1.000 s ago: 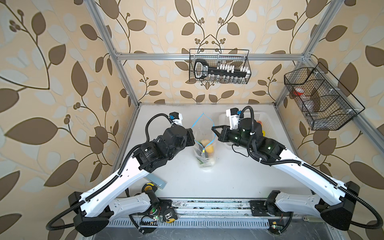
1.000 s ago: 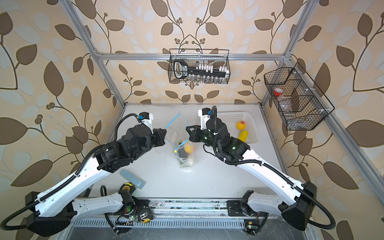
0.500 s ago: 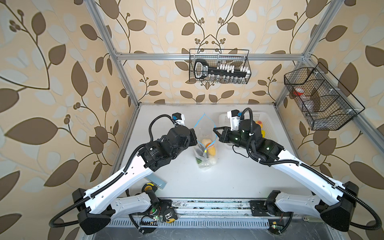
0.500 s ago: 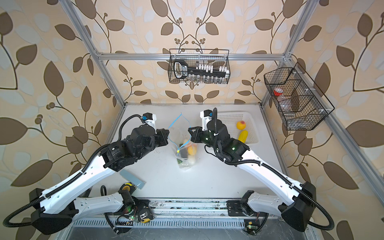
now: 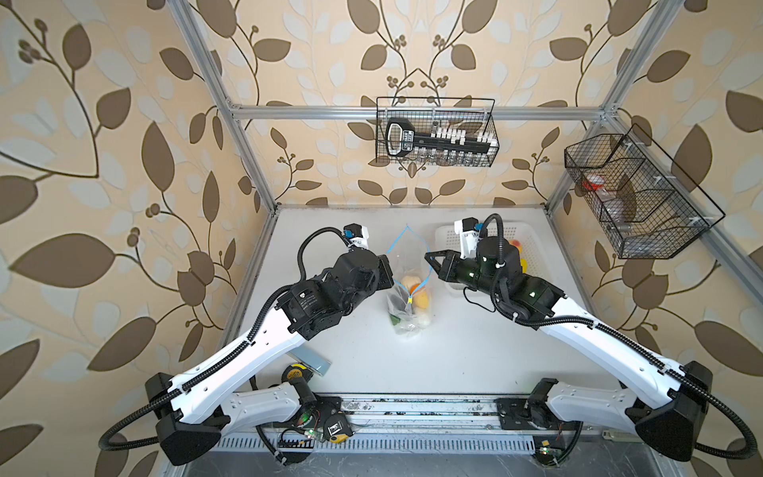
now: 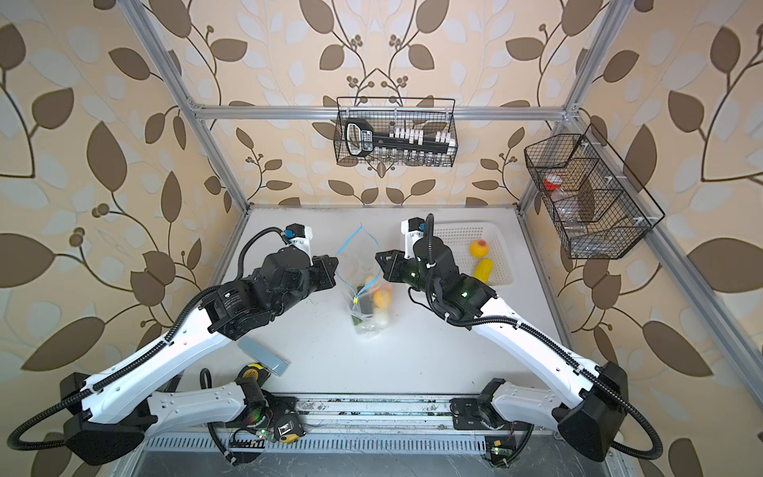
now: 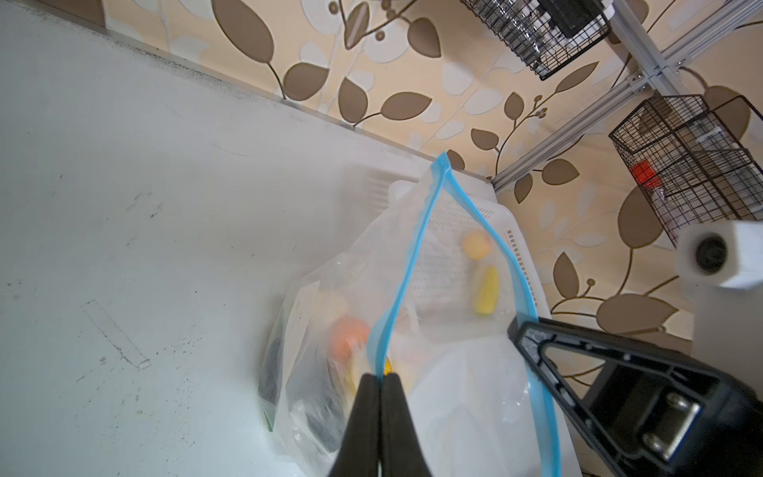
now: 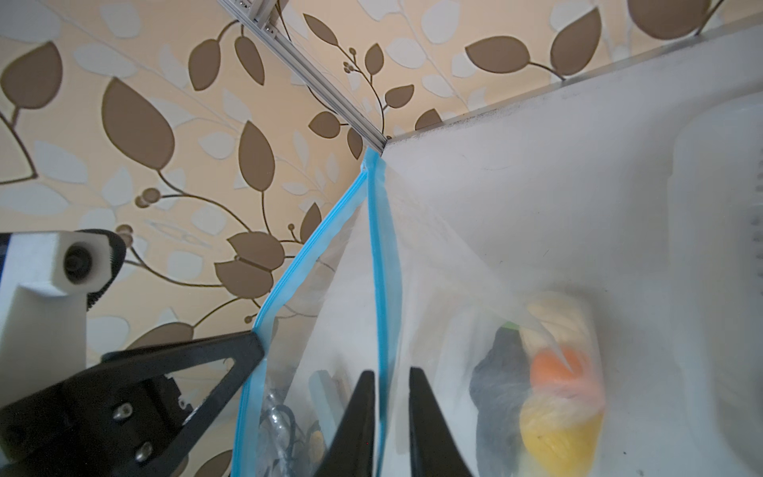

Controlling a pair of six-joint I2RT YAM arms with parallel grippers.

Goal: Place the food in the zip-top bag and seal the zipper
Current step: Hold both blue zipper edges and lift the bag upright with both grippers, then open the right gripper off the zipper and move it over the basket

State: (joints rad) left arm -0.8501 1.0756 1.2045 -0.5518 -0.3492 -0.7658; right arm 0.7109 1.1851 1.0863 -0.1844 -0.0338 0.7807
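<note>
Zip-top bag (image 5: 406, 318) stands upright mid-tabletop (image 5: 475, 355), between the two tools in both top views and just beside the white basket (image 6: 454, 237)

Left tool (image 7: 378, 376): tips pressed together, pinching one side of the zipper (image 7: 413, 256)

Right tool (image 8: 390, 373): tips slightly spread. The other side of the blue strip runs through the gap and lies against one finger (image 8: 359, 409). We see daylight on the far side of it, so we don't read this as a clamp

Bag mouth is pulled open. The two zipper sides bow apart into a teardrop loop and meet again at the far end, which points toward the back wall. A small yellow tab (image 5: 410, 300) sits at the near end where the sides rejoin

Inside the bag, through the plastic (blurry in both wrist views), we make out:
- an orange (image 8: 555, 369)
- a yellow piece (image 8: 553, 429) under it
- a dark piece (image 8: 495, 371) beside them
- something green low down near the base (image 5: 396, 320)

Outside the bag, the peach (image 6: 479, 248) and corn (image 6: 483, 270) lie in the white basket, close together, behind the right arm
</note>
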